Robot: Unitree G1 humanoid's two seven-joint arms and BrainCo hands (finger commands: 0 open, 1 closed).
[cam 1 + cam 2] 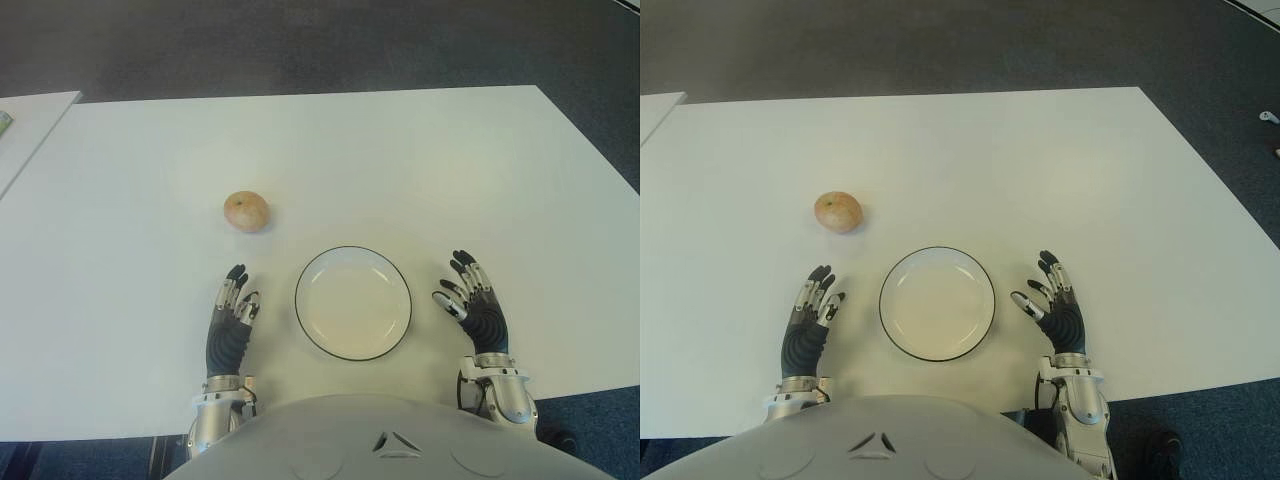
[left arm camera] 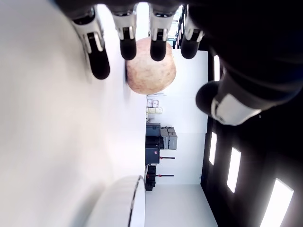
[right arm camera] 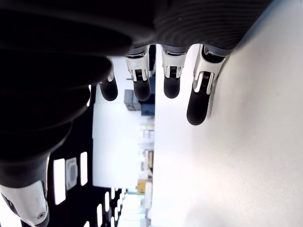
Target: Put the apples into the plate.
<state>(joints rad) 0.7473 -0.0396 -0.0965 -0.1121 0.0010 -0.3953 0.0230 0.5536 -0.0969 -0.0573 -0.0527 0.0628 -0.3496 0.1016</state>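
Apple (image 1: 246, 211): one only in view, on the white desk (image 1: 420, 170), ahead of the left hand (image 1: 230, 322) and off to the left of the plate (image 1: 353, 302); apart from both.
Plate: empty, near the desk's front edge, between the two hands.
Risk, rolling: the apple is round and sits free on a smooth desk; a touch from one side only, or fingertips landing on its near face, would likely push it away farther out of reach.
Risk, weak hold: if the fingers close before they wrap past its widest part, it may squeeze out and drop short of the plate.
Risk, plate: the carry runs close over the rim; a low pass could knock or shift the plate.
Left fingers (image 2: 128, 45): spread, lightly bent, holding nothing; the wrist view shows the apple just beyond their tips, not touched as far as I can tell.
Right hand (image 1: 478, 305): beside the plate on its right, fingers (image 3: 197, 101) apart and empty.
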